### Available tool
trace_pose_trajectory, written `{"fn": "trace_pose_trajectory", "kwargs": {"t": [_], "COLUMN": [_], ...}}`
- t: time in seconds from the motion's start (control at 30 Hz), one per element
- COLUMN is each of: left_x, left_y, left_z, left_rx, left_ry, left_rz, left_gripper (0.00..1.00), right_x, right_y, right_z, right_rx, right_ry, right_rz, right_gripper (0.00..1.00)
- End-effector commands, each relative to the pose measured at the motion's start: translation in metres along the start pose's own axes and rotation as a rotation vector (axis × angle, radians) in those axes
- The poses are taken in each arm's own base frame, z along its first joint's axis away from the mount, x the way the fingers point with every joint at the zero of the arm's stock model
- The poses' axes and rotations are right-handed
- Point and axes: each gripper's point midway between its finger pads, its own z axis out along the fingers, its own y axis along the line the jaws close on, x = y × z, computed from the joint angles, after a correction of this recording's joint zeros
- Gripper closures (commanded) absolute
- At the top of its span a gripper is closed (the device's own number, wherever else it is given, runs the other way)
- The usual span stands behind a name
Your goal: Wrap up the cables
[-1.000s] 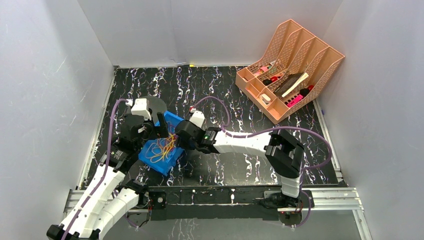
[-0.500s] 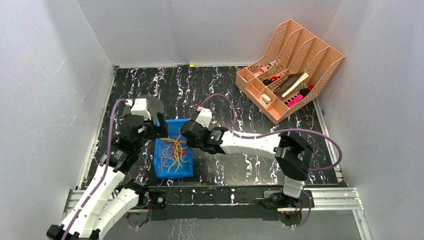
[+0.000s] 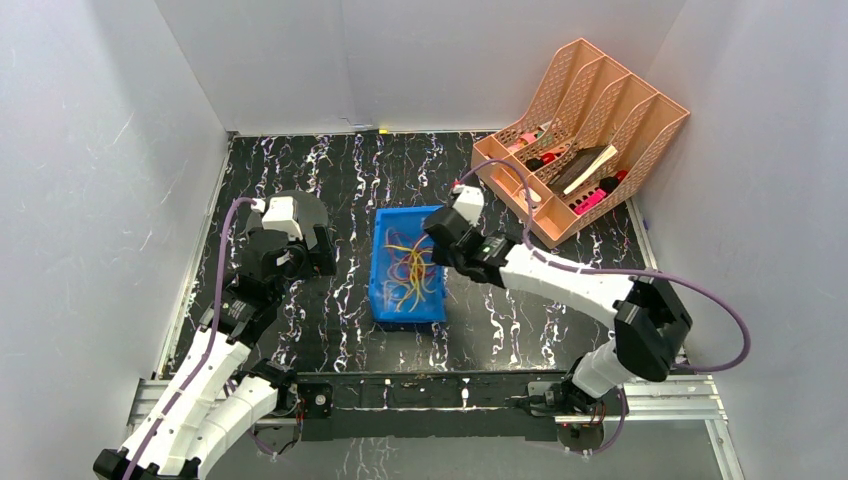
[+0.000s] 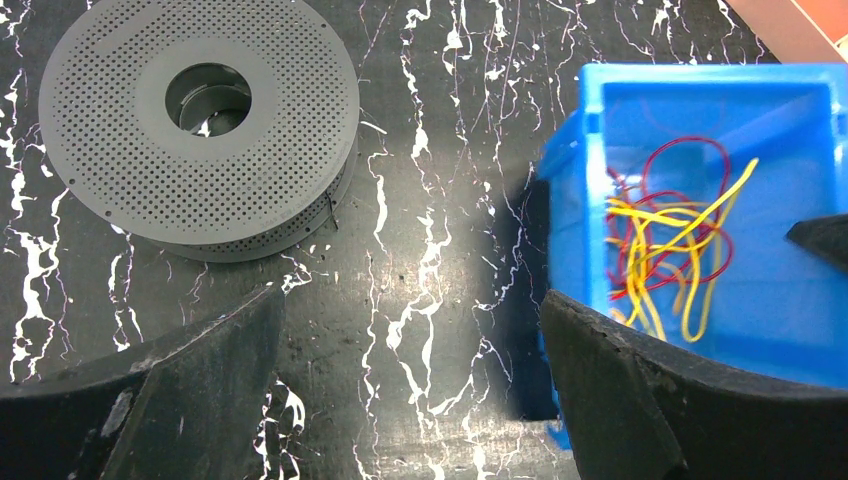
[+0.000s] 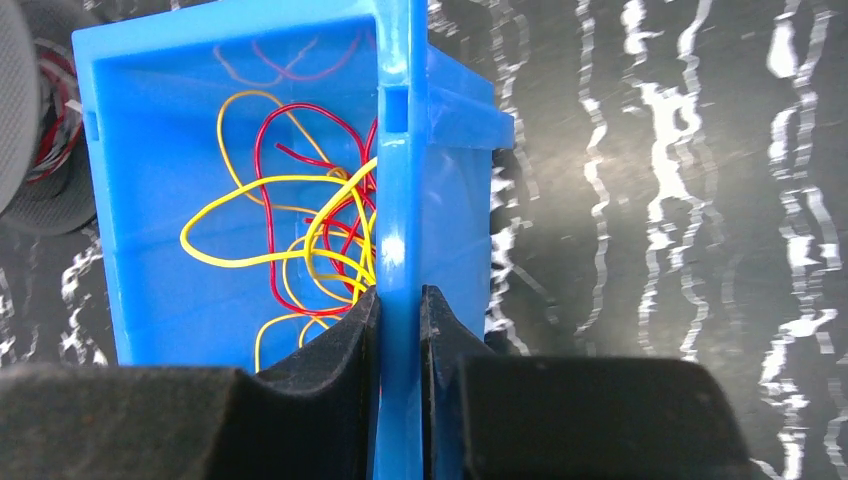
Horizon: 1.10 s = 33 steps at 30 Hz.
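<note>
Blue plastic open-top bin (image 3: 378, 292) is being carried over mid-table, long axis running near-to-far in the top view. The tangle of thin yellow and red cables (image 3: 408, 268) lies loose on its floor, none of it wound yet. Right gripper (image 5: 400, 310) is clamped on the bin's right-hand wall, rim pinched betw. its black fingers (image 5: 340, 350), one inside and one outside. The cables lie just beside the inner finger, toward the bin's middle, but nothing touches them. Left gripper (image 4: 415, 390) hangs w/ jaws spread wide, holding nothing. From it the bin is ahead and to the right, apart, w/ a strip of black white-veined tabletop (image 3: 350, 170) betw. them. The grey perforated round reel (image 4: 200, 125) is ahead and to the left, near. So the right arm is closer to the cables but busy w/ the bin, while the left is free and sits betw. reel and bin. My read: the pick must come down from above, since the walls block any side approach. The loops run every way, so there's no single axis to line up on.
</note>
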Motion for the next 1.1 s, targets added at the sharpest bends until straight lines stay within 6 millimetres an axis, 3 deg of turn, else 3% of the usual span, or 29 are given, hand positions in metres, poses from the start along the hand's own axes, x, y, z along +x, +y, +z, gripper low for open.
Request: {"fn": "trace_pose_trajectory", "kwargs": {"t": [0.0, 0.2, 0.5, 1.07], "left_x": [-0.013, -0.012, -0.011, -0.006], "left_y": [-0.002, -0.001, -0.002, -0.004], "left_z": [-0.005, -0.004, -0.003, 0.002], "left_rx": [0.002, 0.0, 0.003, 0.008], "left_ry": [-0.029, -0.023, -0.017, 0.006], "left_rz": [-0.002, -0.001, 0.002, 0.009], "left_gripper": [0.02, 0.02, 0.02, 0.02], "right_x": [-0.047, -0.073, -0.1, -0.114], "right_y": [-0.006, -0.034, -0.059, -0.098], "right_z": [-0.009, -0.002, 0.015, 0.08], "right_rx": [-0.074, -0.075, -0.127, -0.073], "right_ry": [-0.079, -0.053, 0.001, 0.05], "right_rz": [-0.008, -0.055, -0.071, 0.032], "right_gripper": [1.0, 1.0, 1.0, 1.0]}}
